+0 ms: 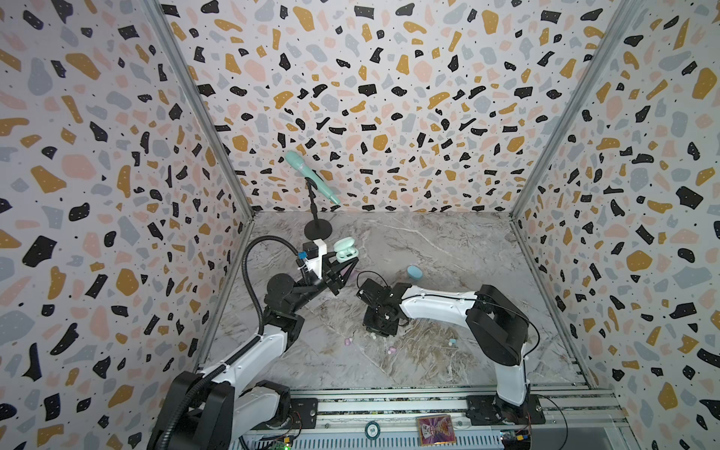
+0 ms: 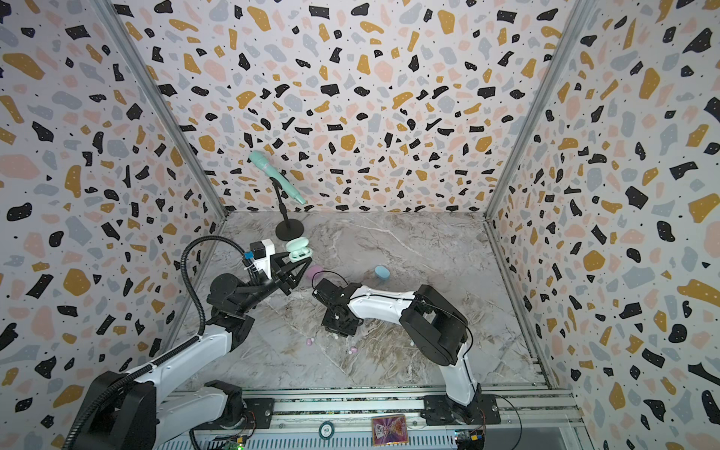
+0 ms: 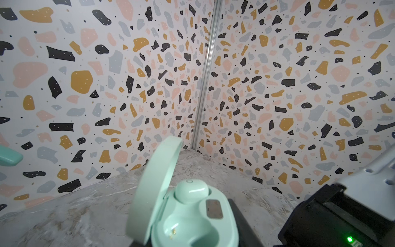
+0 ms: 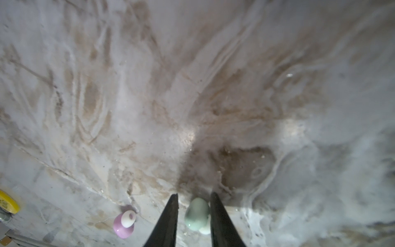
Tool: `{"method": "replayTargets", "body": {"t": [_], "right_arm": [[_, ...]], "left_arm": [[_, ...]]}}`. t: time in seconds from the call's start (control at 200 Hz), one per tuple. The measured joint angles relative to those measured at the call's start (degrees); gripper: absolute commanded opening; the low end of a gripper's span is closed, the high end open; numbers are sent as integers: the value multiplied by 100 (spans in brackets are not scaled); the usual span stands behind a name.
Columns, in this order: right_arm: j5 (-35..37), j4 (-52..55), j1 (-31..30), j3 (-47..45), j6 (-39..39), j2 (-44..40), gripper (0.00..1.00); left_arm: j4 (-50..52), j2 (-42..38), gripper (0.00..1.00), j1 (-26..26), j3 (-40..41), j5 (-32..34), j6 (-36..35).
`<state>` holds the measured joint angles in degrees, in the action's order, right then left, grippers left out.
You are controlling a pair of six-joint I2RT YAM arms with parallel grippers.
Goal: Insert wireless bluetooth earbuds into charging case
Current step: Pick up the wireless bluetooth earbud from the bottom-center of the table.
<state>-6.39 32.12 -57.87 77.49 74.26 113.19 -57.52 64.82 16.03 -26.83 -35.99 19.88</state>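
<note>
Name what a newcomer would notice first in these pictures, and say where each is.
The speckled terrazzo walls enclose everything. At the back left a mint microphone leans on its stand; in front the left gripper holds up an open mint case.

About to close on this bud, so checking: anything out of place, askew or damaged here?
Nothing damaged or spilled. One thing is off: the mint earbud sits off-centre in the right gripper, close against one of the jaws with a gap to the other. A pink earbud lies loose beside it.
</note>
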Motion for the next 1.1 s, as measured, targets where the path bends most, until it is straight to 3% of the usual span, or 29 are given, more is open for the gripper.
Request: {"method": "replayTargets", "body": {"t": [0.26,0.481,0.671,1.101], "right_arm": [[2,452,-13,479,-262,286,26],[4,645,-17,595,-409,356,18],[4,719,-17,603,-490,361,10],[190,577,-26,258,-481,74,8]], "left_arm": [[-20,-9,33,-24,7,-15,50],[-83,-13,33,-24,35,-24,57],[-87,-20,33,-33,35,-59,72],[-87,-22,34,-59,35,-195,125]]}}
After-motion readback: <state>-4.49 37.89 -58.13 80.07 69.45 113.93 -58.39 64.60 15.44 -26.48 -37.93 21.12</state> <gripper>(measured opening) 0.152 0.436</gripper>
